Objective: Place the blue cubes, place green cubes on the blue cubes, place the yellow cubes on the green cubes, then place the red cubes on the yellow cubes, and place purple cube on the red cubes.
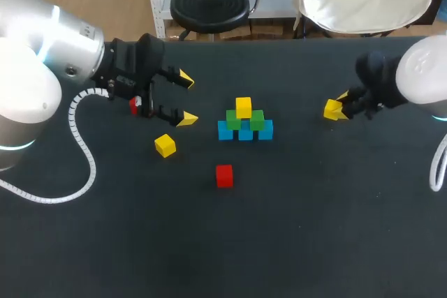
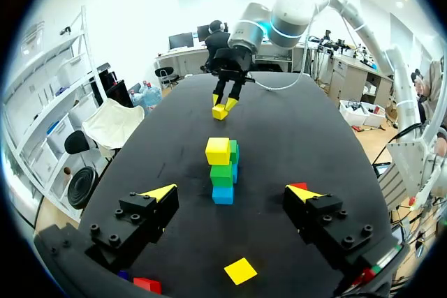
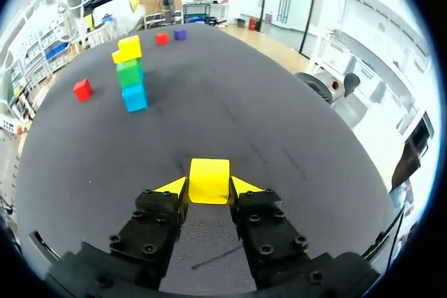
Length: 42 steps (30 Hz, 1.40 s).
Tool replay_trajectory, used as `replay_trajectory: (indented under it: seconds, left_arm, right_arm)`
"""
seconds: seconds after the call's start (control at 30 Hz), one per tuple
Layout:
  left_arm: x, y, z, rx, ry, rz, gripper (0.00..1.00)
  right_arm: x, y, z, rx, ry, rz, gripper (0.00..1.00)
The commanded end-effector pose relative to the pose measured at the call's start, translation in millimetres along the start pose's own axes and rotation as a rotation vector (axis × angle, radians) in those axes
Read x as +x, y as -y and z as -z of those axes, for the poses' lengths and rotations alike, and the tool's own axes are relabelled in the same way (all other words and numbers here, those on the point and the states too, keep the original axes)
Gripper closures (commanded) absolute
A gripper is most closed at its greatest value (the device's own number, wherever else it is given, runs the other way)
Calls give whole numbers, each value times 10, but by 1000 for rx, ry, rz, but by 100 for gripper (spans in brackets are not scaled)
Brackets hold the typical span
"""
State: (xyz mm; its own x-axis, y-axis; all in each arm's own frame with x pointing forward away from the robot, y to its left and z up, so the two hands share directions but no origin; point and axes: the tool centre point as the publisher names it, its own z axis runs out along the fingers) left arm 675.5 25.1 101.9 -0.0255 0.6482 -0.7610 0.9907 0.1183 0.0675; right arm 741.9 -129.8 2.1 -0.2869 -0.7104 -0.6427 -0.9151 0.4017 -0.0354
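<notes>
Head view: a black table [image 1: 314, 242] carries a pyramid of cubes near its middle. Three blue cubes [image 1: 245, 131] stand side by side, two green cubes [image 1: 256, 119] rest on them, and a top yellow cube [image 1: 243, 107] sits on the greens. A loose yellow cube [image 1: 165, 145] lies left of the pyramid, and a red cube [image 1: 224, 176] lies nearer, apart from it. The left gripper [image 1: 183, 99] hangs left of the pyramid, fingers spread wide with nothing between them; a second red cube [image 1: 133, 105] peeks out beside it. The right gripper [image 1: 336, 111] is right of the pyramid, clamped on a held yellow cube [image 1: 332, 109]

Left wrist view: the wide-open left gripper [image 2: 231, 192] faces the pyramid end on, with the loose yellow cube [image 2: 240, 270] on the table under it. Beyond the pyramid, the right gripper [image 2: 225, 108] grips its cube

Right wrist view: both fingers press the held yellow cube [image 3: 209, 180] from two sides. The pyramid stands well ahead, and beyond it a purple cube [image 3: 180, 34] lies just beside the second red cube [image 3: 162, 38]
</notes>
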Motion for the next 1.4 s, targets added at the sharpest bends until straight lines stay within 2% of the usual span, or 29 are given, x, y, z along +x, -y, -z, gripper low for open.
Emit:
replay_trajectory:
  seconds: [0.03,0.17,0.37,0.43,1.1,1.4]
  left_arm:
    - [16,9,4,-2,7,-3,0]
    - [16,9,4,-2,7,-3,0]
    - [16,9,4,-2,7,-3,0]
    - [16,9,4,-2,7,-3,0]
    - [16,9,4,-2,7,-3,0]
    - [16,9,4,-2,7,-3,0]
  right_arm:
    - [-167,-140,280,-7,-50,31,100]
    - [-336,-247,441,-11,-77,74,100]
    - [-606,-395,582,-31,-54,106,100]
    - [-715,-434,619,-66,-38,148,100]
    - [-715,-434,619,-66,-38,148,100]
    - [-846,-830,432,-191,111,116,100]
